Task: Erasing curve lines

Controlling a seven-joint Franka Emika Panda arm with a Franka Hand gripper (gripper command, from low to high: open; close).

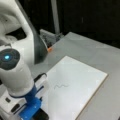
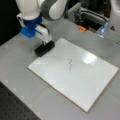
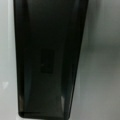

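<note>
a lab: robot arm [image 2: 47,8], perforated bench [image 2: 15,105].

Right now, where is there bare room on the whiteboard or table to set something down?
The whiteboard is bare all around the curve lines. Grey table lies open along the board's lower-left edge. It is crowded at the board's top-left corner, where the tool stands at the black eraser.

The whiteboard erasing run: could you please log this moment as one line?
gripper: on eraser at whiteboard corner | curve lines: intact, apart from eraser
</note>
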